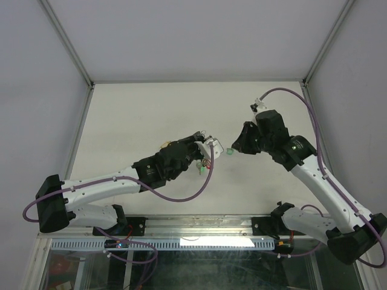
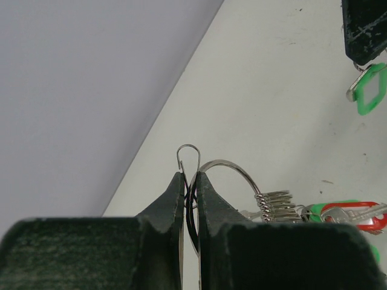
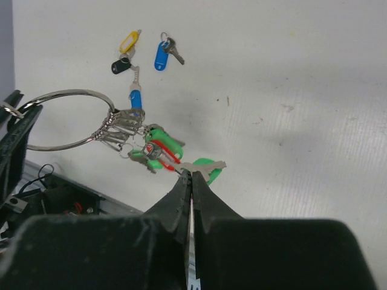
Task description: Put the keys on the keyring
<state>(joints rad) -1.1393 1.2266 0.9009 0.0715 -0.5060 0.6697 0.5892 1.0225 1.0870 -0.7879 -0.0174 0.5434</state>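
Here the left gripper point(image 2: 190, 179) clamps the keyring point(image 2: 233, 166); beside it the right gripper point(image 3: 190, 176) apparently pinches a green key point(image 3: 208, 165) by its edge, a hold that could slip.

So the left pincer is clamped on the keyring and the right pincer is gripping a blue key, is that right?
Not quite. The left pincer is clamped on the keyring, but the right pincer is gripping a green key, not a blue one. The right wrist view shows it.
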